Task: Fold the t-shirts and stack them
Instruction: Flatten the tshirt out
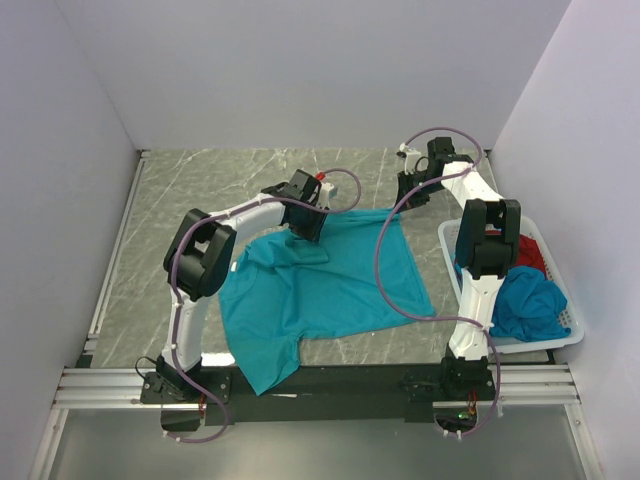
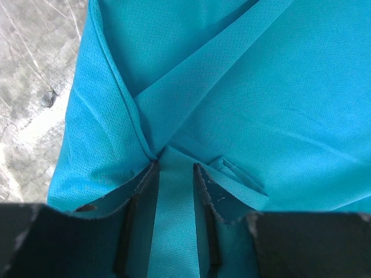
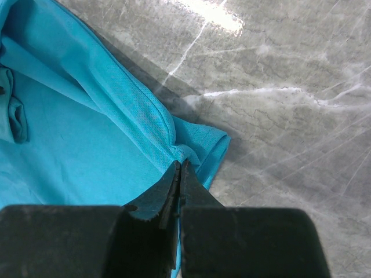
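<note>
From above, both pincer tips are hidden by their own arms, so the grips show only in the wrist views. The left pincer [image 2: 175, 169] is partly spread with a raised fold of the teal shirt [image 1: 320, 285] between its fingers, near a sleeve. The right pincer [image 3: 178, 174] is pressed together, pinching the shirt's hem near a corner, grey tabletop [image 3: 290, 116] beyond it. Only the overhead view shows the basket [image 1: 570, 335], with blue shirt [image 1: 525, 300] and red shirt [image 1: 528, 252], beside the right arm.

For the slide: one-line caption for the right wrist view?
Right gripper shut on the teal t-shirt at its hem corner, over the grey marble-patterned table.
</note>
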Controlling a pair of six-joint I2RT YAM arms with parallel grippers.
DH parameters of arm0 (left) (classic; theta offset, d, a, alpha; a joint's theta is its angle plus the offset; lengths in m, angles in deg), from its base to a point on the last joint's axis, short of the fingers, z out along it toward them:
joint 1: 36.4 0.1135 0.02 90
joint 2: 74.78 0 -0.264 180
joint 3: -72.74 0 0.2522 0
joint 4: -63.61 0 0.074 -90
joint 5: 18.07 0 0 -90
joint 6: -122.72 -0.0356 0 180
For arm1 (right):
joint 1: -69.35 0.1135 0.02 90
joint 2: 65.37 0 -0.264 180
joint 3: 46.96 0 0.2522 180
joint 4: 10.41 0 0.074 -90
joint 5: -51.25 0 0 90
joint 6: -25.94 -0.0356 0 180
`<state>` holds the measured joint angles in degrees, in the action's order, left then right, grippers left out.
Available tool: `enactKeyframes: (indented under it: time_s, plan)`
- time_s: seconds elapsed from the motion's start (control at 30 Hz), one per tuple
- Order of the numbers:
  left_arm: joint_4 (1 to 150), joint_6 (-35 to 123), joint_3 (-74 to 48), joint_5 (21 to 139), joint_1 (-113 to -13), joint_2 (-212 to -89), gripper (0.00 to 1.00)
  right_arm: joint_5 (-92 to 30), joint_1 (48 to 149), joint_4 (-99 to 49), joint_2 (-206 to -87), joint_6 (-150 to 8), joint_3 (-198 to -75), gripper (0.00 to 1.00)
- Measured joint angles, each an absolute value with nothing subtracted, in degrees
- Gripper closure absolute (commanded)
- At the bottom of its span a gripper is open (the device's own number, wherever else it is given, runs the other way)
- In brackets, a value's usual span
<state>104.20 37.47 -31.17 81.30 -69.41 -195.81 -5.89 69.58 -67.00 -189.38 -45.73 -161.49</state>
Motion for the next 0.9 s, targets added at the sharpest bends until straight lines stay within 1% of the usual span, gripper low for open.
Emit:
enactKeyframes:
  time_s: [0.53, 0.9]
  plan:
    - [104.46, 37.47, -31.76, 81.12, -68.34, -195.81, 0.63, -5.87, 69.58, -67.02, -189.38, -45.55, -161.49, 1.00]
    - [105.40, 37.25, -35.54, 82.09, -67.90, -198.76, 0.63, -5.87, 69.58, -67.08, -189.38, -45.53, -161.49, 1.00]
